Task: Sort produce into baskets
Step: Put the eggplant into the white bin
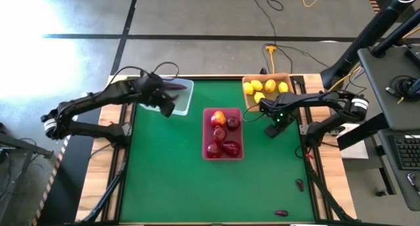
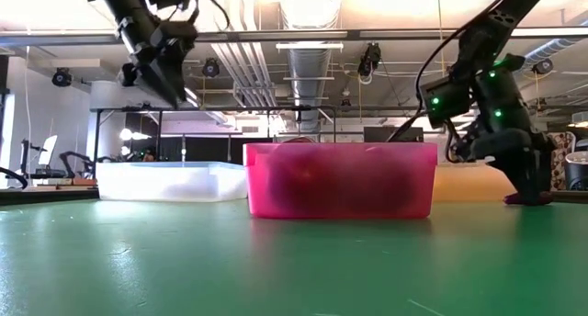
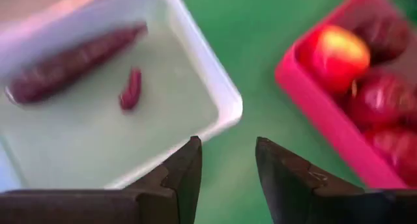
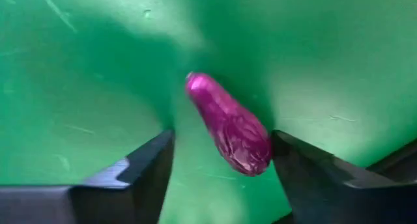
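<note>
Green counter [image 1: 164, 180] carries three trays across its far half w/ sorting well along. Pink-red tray [image 1: 205, 152] sits mid-counter, packed w/ red fruits [image 1: 222, 140], the red-yellow one [image 1: 218, 117] at its far end. Tan-orange tray [image 1: 247, 106] at far right holds the lemons [image 1: 266, 87]. Pale blue tray [image 3: 215, 87] at far left holds two maroon pieces, a long one [image 3: 71, 64] and a small one [image 3: 131, 89], so each kind has its own tray.

Left arm reaches in from the left edge; left hand [image 3: 227, 162] hangs above the blue tray's near corner, fingers apart a modest gap, nothing between them. Prob. on the move after a drop, by the look of it.

Right hand [image 4: 218, 162] is down at the counter just right of the pink-red tray, near the tan-orange one, fingers spread wide and straddling a maroon piece [image 4: 229, 125] that lies on the green surface; contact not evident, so a grasp not yet closed, I'd judge. That piece belongs in the blue tray, w/ the pink-red tray standing between, so it needs a lift-over or a handoff.

Strays: two more maroon pieces, one near the right edge [image 1: 299, 184], one at the near edge [image 1: 280, 213], well apart from every tray.
</note>
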{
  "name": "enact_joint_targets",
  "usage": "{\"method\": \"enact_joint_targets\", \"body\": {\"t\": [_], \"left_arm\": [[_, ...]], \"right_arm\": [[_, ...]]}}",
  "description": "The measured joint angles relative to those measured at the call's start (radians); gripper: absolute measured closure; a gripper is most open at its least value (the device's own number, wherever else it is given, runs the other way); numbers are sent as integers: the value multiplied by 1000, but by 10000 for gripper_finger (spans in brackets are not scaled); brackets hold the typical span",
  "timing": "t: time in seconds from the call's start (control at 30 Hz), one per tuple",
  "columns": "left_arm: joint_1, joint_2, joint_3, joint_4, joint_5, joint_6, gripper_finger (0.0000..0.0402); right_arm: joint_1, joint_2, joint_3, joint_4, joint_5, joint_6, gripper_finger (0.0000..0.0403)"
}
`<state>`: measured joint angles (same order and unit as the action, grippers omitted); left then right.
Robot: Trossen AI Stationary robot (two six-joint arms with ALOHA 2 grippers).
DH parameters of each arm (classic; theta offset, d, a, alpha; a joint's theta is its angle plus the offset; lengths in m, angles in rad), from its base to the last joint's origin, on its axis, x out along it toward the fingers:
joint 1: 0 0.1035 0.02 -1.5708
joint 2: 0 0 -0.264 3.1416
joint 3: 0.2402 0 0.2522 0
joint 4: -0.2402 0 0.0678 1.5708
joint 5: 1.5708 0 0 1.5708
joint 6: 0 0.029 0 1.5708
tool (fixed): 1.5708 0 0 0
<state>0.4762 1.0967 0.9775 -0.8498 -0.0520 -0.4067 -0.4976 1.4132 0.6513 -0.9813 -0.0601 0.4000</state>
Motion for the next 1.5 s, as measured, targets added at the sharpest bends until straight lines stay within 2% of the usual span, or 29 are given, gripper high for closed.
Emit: {"method": "enact_joint_targets", "body": {"t": [0.17, 0.37, 0.53, 0.67, 0.83, 0.97, 1.13, 1.27, 1.37, 1.5], "left_arm": [[-20, -32, -18, 192, -83, 16, 287], [-53, -123, -131, 496, -168, 108, 308], [-53, -212, -280, 491, -164, 110, 321], [-63, -287, -390, 526, -72, 83, 323], [-109, -349, -488, 618, -4, 45, 323], [-154, -366, -506, 629, -1, 42, 323], [-306, -354, -479, 631, 10, 32, 323], [-441, -321, -468, 632, -46, 20, 323], [-540, -295, -468, 634, -151, -46, 323], [-671, -271, -468, 632, -279, -102, 323]], "right_arm": [[2, -2, 5, 28, -35, 47, 231], [37, -18, 79, -5, -84, 115, 317], [170, -82, 211, -64, -125, 244, 379], [251, -102, 360, -59, -110, 365, 380], [331, -59, 549, -53, -24, 358, 380], [450, -25, 638, -8, -9, 310, 380], [645, 19, 708, 63, 11, 426, 380], [806, 63, 729, 180, 69, 557, 380], [896, 115, 732, 237, 119, 664, 380], [969, 214, 731, 313, 116, 749, 378]]}}
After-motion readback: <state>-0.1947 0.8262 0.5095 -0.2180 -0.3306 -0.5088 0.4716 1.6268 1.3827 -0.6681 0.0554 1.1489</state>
